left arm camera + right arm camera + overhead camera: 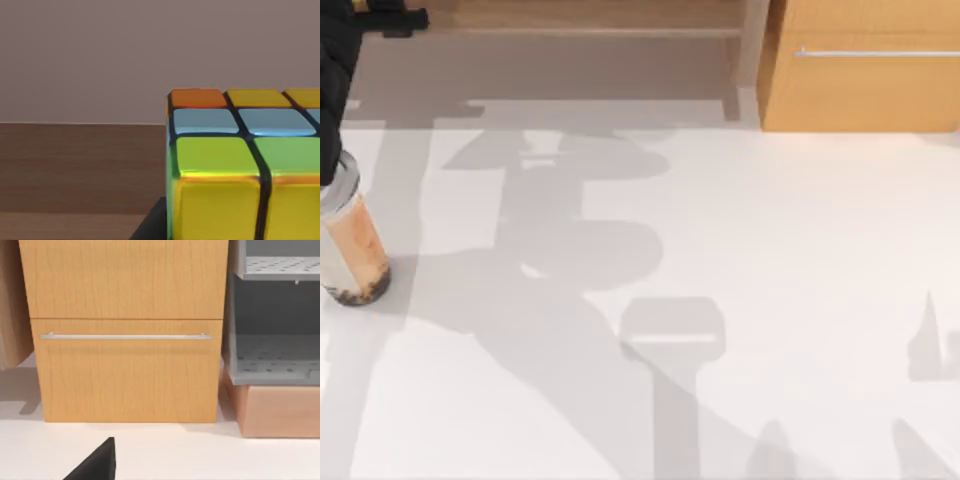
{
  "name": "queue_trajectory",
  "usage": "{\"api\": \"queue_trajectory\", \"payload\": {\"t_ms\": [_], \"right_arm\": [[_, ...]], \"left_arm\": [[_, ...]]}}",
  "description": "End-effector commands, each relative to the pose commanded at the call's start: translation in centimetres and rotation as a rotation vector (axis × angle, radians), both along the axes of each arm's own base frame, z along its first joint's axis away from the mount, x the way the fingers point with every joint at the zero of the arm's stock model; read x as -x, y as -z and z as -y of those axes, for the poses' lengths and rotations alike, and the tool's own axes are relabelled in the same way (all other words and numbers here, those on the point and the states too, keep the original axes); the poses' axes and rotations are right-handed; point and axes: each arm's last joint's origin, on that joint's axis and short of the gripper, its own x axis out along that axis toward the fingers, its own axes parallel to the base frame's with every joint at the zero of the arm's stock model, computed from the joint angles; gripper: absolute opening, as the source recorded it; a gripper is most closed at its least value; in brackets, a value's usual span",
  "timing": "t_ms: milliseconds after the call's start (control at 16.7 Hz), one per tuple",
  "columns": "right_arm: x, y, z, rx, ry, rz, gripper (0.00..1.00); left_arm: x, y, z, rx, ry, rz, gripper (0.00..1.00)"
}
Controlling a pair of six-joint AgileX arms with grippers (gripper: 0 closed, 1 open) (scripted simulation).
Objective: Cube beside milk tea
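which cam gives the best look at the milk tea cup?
Top view. The milk tea stands at the table's left edge, its brown drink and dark pearls plain, its top under the left arm. The left wrist view has the cube up close; the right wrist view faces a wooden cabinet.

Rendered home-like room: white table (740, 300), wooden drawer cabinet (125, 340), grey shelves (275, 315).

White table (770, 300) crossed by grey shadows. Behind its far right corner, a light wooden cabinet (125, 330) with a horizontal metal drawer handle (125, 336); beside the cabinet, grey perforated shelves (275, 365) on a wooden base (280, 412).
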Motion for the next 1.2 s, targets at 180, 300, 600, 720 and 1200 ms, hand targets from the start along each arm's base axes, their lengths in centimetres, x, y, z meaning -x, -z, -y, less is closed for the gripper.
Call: {"api": "queue_trajectory", "payload": {"t_ms": [180, 300, 600, 720, 1200], "right_arm": [[0.0, 0.0, 0.0, 0.000, 0.000, 0.000, 1.00], [0.0, 0.0, 0.0, 0.000, 0.000, 0.000, 1.00], [0.0, 0.0, 0.0, 0.000, 0.000, 0.000, 1.00], [0.0, 0.0, 0.0, 0.000, 0.000, 0.000, 1.00], [0.0, 0.0, 0.0, 0.000, 0.000, 0.000, 1.00]], "left_arm": [[0.0, -1.0, 0.3, -0.001, -0.011, 0.029, 0.00], [0.0, -0.5, 0.3, -0.002, 0.003, 0.000, 0.00], [0.1, 0.8, -0.2, -0.001, 0.033, -0.069, 0.00], [0.1, 0.6, -0.1, -0.003, 0.034, -0.062, 0.00], [-0.1, -6.4, -2.3, -0.139, 0.010, -0.089, 0.00]]}}
